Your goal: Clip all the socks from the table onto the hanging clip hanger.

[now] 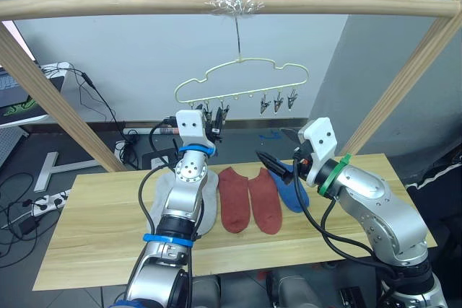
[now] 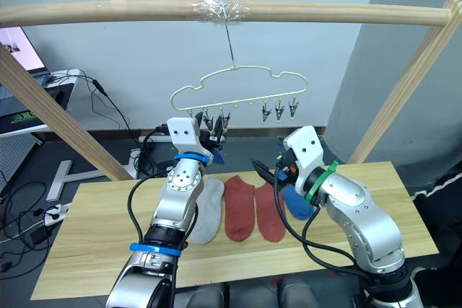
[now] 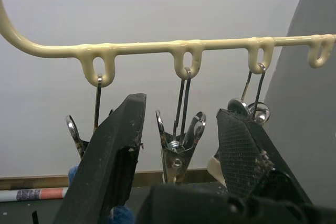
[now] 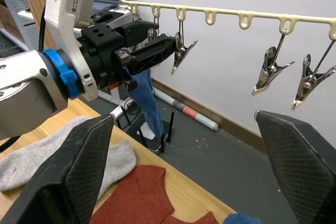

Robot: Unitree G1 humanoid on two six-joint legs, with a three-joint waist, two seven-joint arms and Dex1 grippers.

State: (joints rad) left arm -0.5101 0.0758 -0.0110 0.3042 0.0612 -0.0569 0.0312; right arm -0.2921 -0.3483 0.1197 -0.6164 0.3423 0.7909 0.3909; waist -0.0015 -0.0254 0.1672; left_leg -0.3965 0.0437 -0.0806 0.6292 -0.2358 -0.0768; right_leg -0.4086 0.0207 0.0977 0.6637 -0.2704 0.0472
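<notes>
Wood table [image 1: 86, 236]: grey, red socks [image 1: 249, 200] flat, toes nearward. Left gripper [image 3: 181, 145] fingers apart around hanger clip [image 3: 178, 150] (blue sock [image 4: 144, 95] dangling). Right gripper [image 4: 184, 156] fingers apart, empty.

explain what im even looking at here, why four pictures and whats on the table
It's a two-armed humanoid robot. Two pictures come from its head, one from each wrist. The left gripper is raised to the pale clip hanger on a wooden rail, its open fingers around a metal clip, with a blue sock dangling there. The right gripper is open over the table, holding nothing. Grey socks, two red socks and another blue sock lie on the table.
</notes>
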